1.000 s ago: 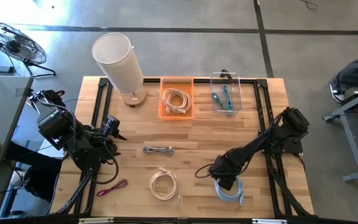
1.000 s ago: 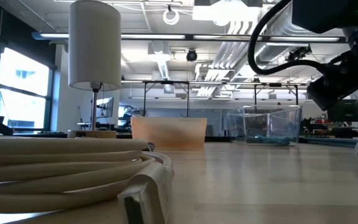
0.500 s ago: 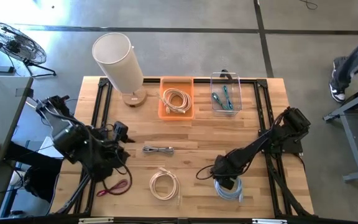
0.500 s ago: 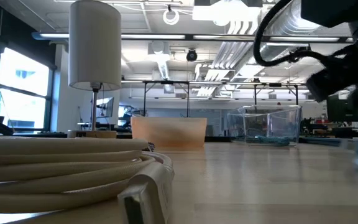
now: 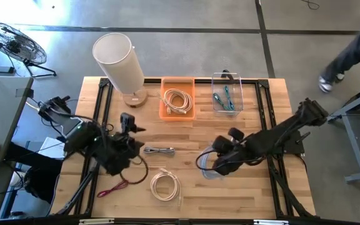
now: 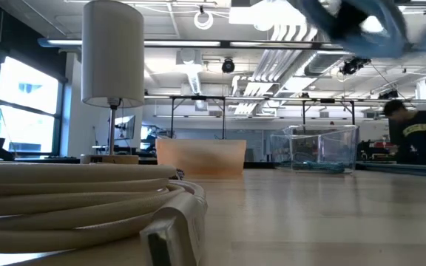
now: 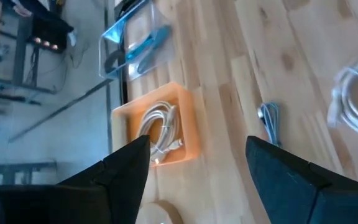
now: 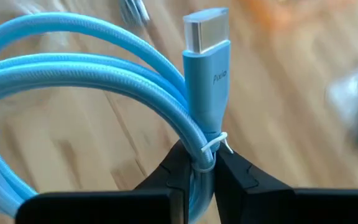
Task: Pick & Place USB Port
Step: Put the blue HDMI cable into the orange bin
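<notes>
While the left gripper (image 7: 194,180) hangs spread open, the right gripper (image 8: 197,177) is clenched on a coiled blue cable (image 8: 73,74) above the table (image 5: 261,106).

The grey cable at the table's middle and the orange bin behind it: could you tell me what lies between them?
Nothing: in the high view only bare wood separates the grey cable from the orange bin.

Setting: industrial lab or workshop. Evidence: polished grey concrete floor (image 5: 230,15), exposed silver ceiling ducts (image 6: 287,33), butcher-block wooden bench (image 5: 192,134) on black metal frame, black floor fan (image 5: 8,40) at ten o'clock.
</notes>
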